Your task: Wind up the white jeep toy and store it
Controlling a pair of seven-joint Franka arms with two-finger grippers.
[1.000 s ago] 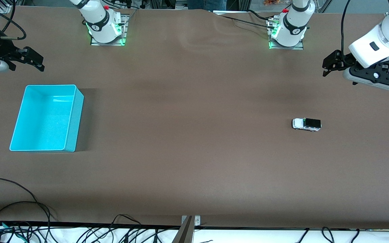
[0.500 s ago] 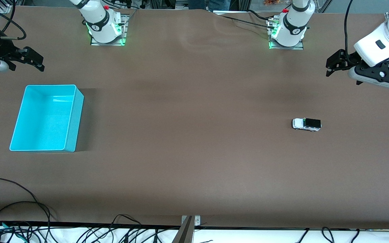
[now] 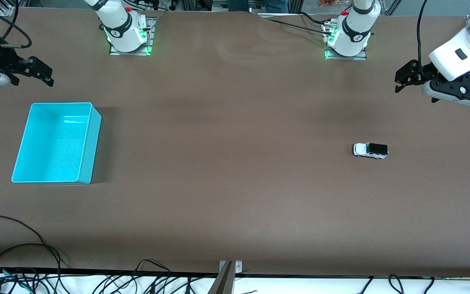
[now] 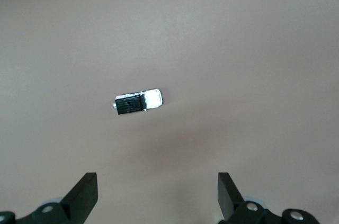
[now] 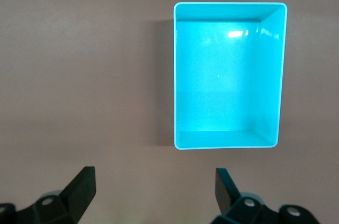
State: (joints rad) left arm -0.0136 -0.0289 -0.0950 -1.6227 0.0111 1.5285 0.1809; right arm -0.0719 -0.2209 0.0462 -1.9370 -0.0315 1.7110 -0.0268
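Pretty much at square one here. Tiny white jeep toy (image 3: pixel 370 150) with the black rear roof and dark wheels sitting upright on the brown-covered desk (image 3: pixel 235 183), toward the left arm's end and well apart from the open cyan plastic bin (image 3: pixel 89 143), which sits toward the right arm's end. Nothing inside that bin as far as the right wrist view shows (image 5: pixel 229 75), just bare glossy floor.

Left end effector (image 3: pixel 400 79) hanging up in the air over bare desk near the edge at its own end, well apart from the cyan bin, fingers (image 4: pixel 85 195) spread wide, gripping nothing. Jeep visible on the desk in that wrist view (image 4: pixel 139 102), out ahead of the gap between the fingers and roughly in line with it.

Right end effector (image 3: pixel 41 73) parked over the desk just beside the cyan bin, toward the bases, also spread wide and empty. Looks like waiting.

So, judging by the layout: nothing done yet. No grasp, no winding, no storing. Still to come, presumably: getting down onto the jeep, pulling it back along the desk to wind it, then carrying it all the way over and dropping it in the cyan bin. Small toy, so probably a fiddly pinch.
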